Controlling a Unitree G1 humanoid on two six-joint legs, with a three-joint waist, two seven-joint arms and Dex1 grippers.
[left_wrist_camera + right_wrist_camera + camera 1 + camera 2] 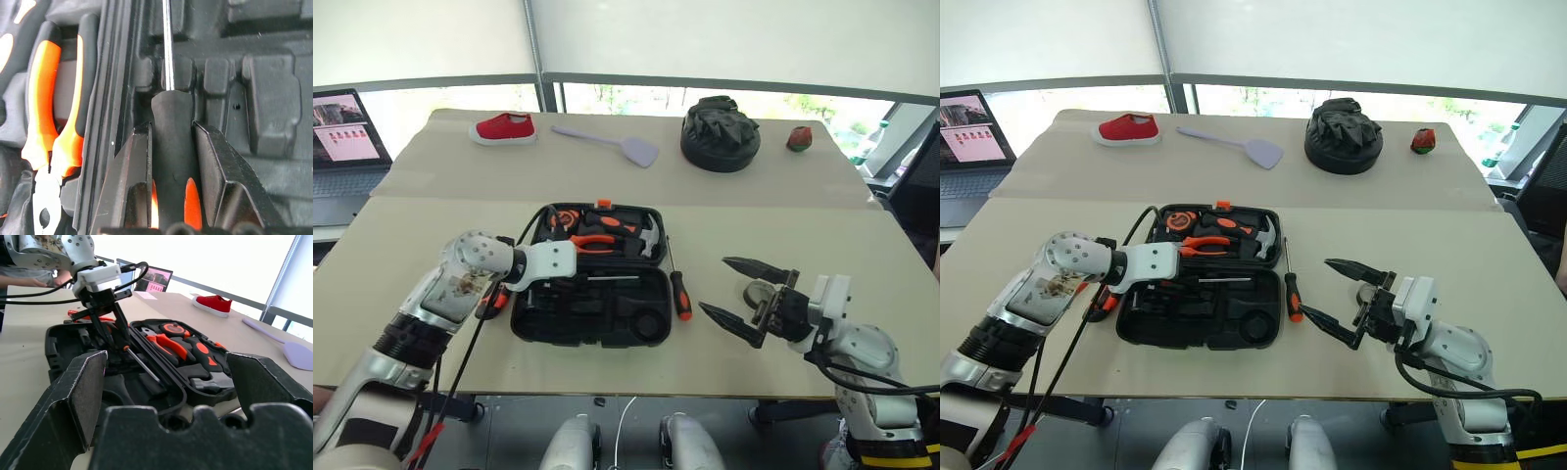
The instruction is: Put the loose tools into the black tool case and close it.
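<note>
L gripper (171, 161) clamps a black-and-orange screwdriver (171, 142) over the near half of the open black tool case (592, 318), mid desk. Next: seat it in its slot. R gripper (736, 291) gapes empty near front-right edge; another screwdriver (679, 290) beside case.

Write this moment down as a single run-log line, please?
left claw: shut on screwdriver, over open tool case | right claw: open, empty, beside case | second screwdriver: on table, right of case

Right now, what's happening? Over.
Left gripper shut on screwdriver, over open black tool case. Right gripper open, empty. Second screwdriver loose beside case. Nothing blocking.
</note>
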